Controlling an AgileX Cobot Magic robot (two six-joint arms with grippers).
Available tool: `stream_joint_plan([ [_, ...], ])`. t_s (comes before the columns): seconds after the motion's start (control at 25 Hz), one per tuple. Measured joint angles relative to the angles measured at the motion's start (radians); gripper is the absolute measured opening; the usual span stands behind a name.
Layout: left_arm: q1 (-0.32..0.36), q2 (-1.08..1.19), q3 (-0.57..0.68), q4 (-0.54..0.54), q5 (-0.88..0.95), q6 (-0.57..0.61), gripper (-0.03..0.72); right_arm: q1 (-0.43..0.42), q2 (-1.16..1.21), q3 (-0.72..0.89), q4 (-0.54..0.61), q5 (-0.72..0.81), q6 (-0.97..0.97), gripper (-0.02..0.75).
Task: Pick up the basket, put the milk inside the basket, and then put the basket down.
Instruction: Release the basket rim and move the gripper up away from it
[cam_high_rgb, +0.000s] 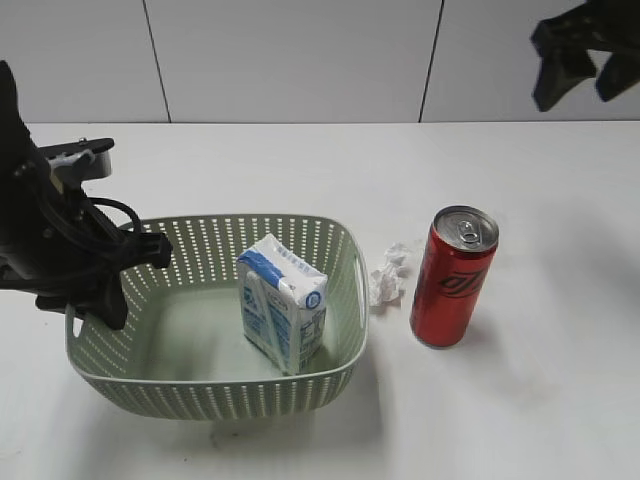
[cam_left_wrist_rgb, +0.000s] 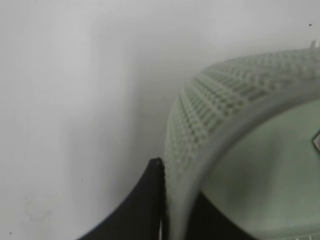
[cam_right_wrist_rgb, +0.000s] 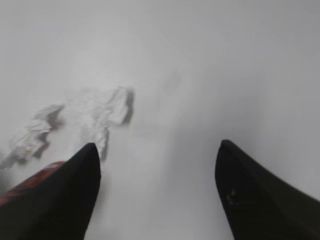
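Note:
The pale sage-green basket is held just above the white table, with the white and blue milk carton standing inside it. My left gripper is shut on the basket's left rim. In the left wrist view the basket wall is pinched between my two black fingers. My right gripper is open and empty, raised high at the upper right, away from the basket. In the right wrist view its fingers are spread wide over bare table.
A tall red drink can stands right of the basket; its edge shows in the right wrist view. Crumpled white paper lies between basket and can, also in the right wrist view.

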Motion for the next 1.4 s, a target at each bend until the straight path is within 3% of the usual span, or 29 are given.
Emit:
stream_joint_plan([
  [0.24,0.000,0.000,0.000,0.000,0.008,0.000,0.005,-0.156,0.000,0.000,-0.037,0.050,-0.011,0.580],
  [0.4,0.000,0.000,0.000,0.000,0.013,0.000,0.005,-0.177,0.000,0.000,-0.035,0.109,-0.011,0.633],
  [0.6,0.000,0.000,0.000,-0.003,0.030,0.000,0.005,-0.177,-0.041,0.060,0.010,0.120,-0.013,0.643],
  [0.8,0.000,0.000,0.000,-0.005,0.039,0.000,0.005,-0.177,-0.205,0.278,0.000,0.113,-0.014,0.643],
  [1.08,0.000,0.000,0.000,-0.019,0.051,0.000,0.005,-0.177,-0.537,0.674,0.000,-0.034,-0.015,0.643],
  [1.4,0.000,-0.006,0.000,-0.026,0.051,-0.001,0.005,-0.177,-0.897,0.983,0.000,-0.111,-0.017,0.625],
])
